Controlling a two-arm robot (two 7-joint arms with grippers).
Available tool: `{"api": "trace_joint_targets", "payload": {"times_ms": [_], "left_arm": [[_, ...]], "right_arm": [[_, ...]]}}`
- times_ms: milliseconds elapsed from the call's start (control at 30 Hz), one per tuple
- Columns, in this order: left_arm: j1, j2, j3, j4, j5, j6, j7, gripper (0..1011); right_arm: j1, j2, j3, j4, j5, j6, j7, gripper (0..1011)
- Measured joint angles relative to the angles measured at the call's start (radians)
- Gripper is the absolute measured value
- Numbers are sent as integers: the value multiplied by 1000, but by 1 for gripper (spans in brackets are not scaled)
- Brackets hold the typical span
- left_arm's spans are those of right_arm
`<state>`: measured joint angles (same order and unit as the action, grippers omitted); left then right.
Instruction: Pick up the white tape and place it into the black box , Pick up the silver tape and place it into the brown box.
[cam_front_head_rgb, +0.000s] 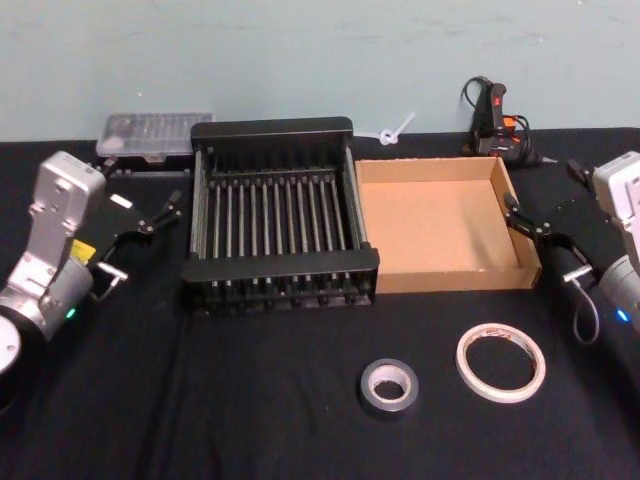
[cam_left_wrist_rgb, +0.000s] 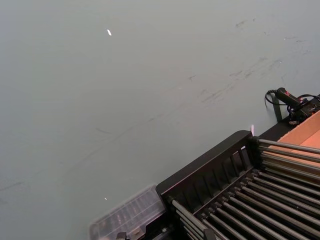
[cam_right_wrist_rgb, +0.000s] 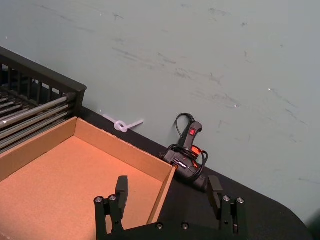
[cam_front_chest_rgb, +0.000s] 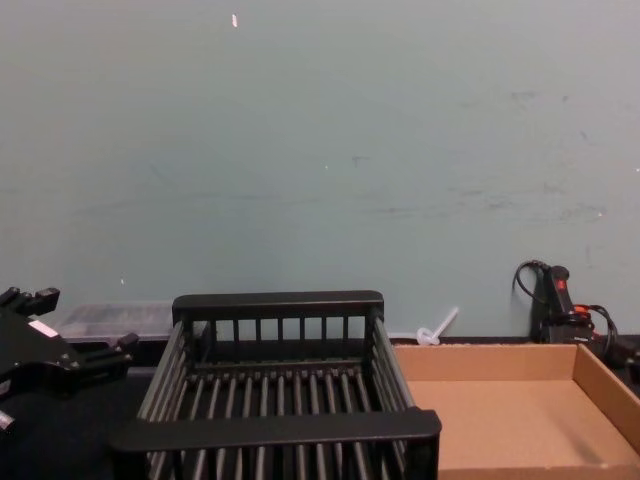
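Nearest the head camera, 2 rolls are lying flat on the black table (cam_front_head_rgb: 250, 400), side by side but apart: the silver tape (cam_front_head_rgb: 388, 386) toward the middle and the white tape (cam_front_head_rgb: 500, 361) to its right, a little farther back. Neither is being touched. Behind them the black box (cam_front_head_rgb: 282, 215) and the brown box (cam_front_head_rgb: 445, 222) are sitting edge to edge, the crate on the left and the cardboard tray on the right, both with nothing inside.

The right gripper (cam_front_head_rgb: 545, 231) is hovering at the brown box's right wall, its fingers spread and holding nothing (the right wrist view is looking past them over the tray's far corner toward a black hand tool (cam_right_wrist_rgb: 187, 157) by the wall). The left gripper (cam_front_head_rgb: 140, 235) is hanging off the crate's left side, also spread and carrying nothing; a clear plastic case (cam_front_head_rgb: 153, 132) is lying behind it.

By my reading, the 1st step, fetching the white tape, is not yet begun. Since that roll is lying on the right, the right arm seems the natural one: it would need to pull back toward the robot, drop over the roll, pinch across its thin wall through the hollow centre, then carry it leftward past the tray into the crate.
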<state>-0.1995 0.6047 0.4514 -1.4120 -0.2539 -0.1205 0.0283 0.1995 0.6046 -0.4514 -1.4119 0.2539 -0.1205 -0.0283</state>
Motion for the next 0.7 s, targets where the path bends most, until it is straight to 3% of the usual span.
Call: {"api": "trace_joint_targets", "payload": {"times_ms": [300, 700], "left_arm": [[0, 0, 0, 0, 0, 0, 0, 1001], [0, 0, 0, 0, 0, 0, 0, 1001]], "right_arm": [[-20, 3, 33, -37, -4, 24, 14, 1002], [-134, 62, 123, -187, 112, 122, 103, 1002]]}}
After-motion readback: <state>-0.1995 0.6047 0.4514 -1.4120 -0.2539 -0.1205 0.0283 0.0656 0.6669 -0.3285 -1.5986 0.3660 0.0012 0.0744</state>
